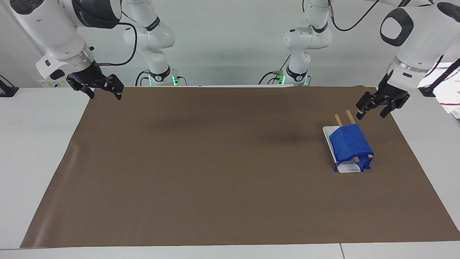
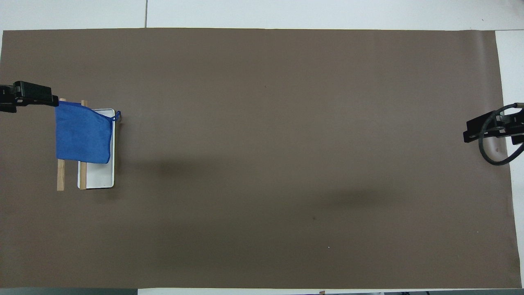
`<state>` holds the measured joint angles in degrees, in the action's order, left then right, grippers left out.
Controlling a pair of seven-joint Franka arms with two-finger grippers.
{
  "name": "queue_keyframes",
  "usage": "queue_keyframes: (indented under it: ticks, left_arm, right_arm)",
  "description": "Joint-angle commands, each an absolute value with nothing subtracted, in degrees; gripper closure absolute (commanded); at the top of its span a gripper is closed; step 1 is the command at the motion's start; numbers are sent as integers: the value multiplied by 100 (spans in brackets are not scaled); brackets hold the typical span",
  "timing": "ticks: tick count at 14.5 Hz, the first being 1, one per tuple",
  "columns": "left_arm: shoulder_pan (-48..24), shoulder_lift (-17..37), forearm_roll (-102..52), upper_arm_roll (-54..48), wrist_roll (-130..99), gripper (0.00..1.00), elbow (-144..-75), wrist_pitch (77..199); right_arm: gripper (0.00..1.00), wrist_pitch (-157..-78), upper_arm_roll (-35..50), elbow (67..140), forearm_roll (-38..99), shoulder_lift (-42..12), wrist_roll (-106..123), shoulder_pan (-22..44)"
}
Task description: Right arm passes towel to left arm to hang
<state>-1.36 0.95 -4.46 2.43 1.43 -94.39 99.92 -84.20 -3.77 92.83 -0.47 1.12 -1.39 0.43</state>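
Presently, findings are recorded view by view.

Facing view, step in hand: the hanging is judged done; the towel (image 1: pixel 350 144) is seen draped over the two wooden rails (image 1: pixel 348 116) of a small rack with a white base (image 1: pixel 327 133), toward the left arm's end of the table.
Facing view, left gripper (image 1: pixel 371 108): held in the air just beside the rails' ends nearer the robots, clear of the cloth; fingers are seen apart, nothing is held or touched.
Facing view, right gripper (image 1: pixel 106 92): held over the corner of the brown mat (image 1: pixel 215 172) at the right arm's end, waiting; fingers apart, nothing held.
Facing view, next move: no further handling is judged necessary; only a clean retreat of the left arm is called for, without the rack being knocked.

Overhead view, towel (image 2: pixel 83 132): laid across both rails (image 2: pixel 60 176), its loop (image 2: pixel 117 116) hanging off one corner over the white base (image 2: pixel 98 176).
Overhead view, left gripper (image 2: pixel 28 95): shown at the picture's edge, beside the towel's corner; contact is not indicated.
Overhead view, right gripper (image 2: pixel 477 131): shown at the mat's (image 2: pixel 262 164) other end, well apart from the rack.
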Motion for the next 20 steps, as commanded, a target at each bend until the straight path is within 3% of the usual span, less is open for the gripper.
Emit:
queue_keyframes:
  ticks: [1, 7, 20]
  left_arm:
    - [-220, 202, -316, 334, 509, 0, -8992, 9178]
    - [-202, -289, -316, 334, 615, 0, -9544, 9000]
    - [-246, -281, 18, 325, 571, 0, -9554, 9211]
  right_arm:
    - [0, -8499, -352, 9352, -149, 158, 9, 0]
    - [0, -8508, -352, 9334, -149, 158, 18, -9]
    - [0, -8464, -351, 9352, -106, 176, 9, 0]
